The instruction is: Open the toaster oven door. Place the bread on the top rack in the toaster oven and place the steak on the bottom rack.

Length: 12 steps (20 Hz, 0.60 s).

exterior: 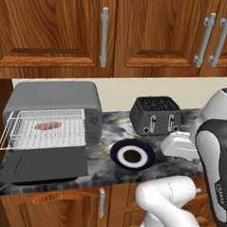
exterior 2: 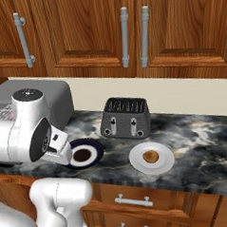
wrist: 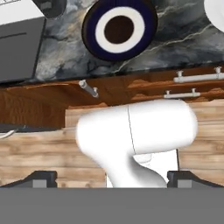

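The light-grey toaster oven (exterior: pixel 54 95) stands at the counter's left end. Its dark door (exterior: pixel 45 166) lies folded down flat on the counter. A white wire rack (exterior: pixel 19 133) sticks out of the opening, and the pink steak (exterior: pixel 48 125) lies on it; which rack this is I cannot tell. Further right, the small brown bread (exterior 2: pixel 150 156) rests on a white plate (exterior 2: pixel 137 162). My gripper (wrist: pixel 112 179) is open and holds nothing. It hangs in front of the counter, in line with the blue plate. The white hand (exterior: pixel 180 144) hovers in front of the blue plate.
A dark-blue plate (exterior: pixel 116 156) with a white ring and brown middle sits right of the oven door. A black four-slot toaster (exterior: pixel 155 115) stands behind it. Wooden cabinets hang above, and drawers with metal handles (wrist: pixel 197 78) run below the counter.
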### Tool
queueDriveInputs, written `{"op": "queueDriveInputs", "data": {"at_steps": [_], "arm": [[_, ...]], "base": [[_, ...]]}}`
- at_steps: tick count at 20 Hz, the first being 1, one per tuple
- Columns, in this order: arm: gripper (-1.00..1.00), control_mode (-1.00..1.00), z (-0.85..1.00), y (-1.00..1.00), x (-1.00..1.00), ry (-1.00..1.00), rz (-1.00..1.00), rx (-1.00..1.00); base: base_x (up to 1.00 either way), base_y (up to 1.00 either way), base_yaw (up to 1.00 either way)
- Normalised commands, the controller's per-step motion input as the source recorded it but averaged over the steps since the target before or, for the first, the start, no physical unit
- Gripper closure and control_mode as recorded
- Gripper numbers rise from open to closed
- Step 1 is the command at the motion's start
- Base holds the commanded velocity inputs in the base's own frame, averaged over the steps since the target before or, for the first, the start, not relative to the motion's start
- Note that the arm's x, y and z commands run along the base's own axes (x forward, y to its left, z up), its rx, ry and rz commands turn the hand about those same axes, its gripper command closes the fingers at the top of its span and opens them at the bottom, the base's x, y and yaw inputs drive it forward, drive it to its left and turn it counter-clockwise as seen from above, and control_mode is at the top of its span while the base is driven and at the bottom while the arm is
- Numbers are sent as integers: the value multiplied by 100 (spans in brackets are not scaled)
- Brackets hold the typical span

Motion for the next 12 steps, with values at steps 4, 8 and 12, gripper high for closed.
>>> {"op": "queueDriveInputs", "data": {"at_steps": [4,8,12], "arm": [[-100,-100,0,-100,4,0,0,-19],[-100,-100,-7,-100,19,0,0,-17],[-100,-100,-15,-100,31,0,4,-14]], "base": [[0,0,0],[0,0,0],[0,0,0]]}}
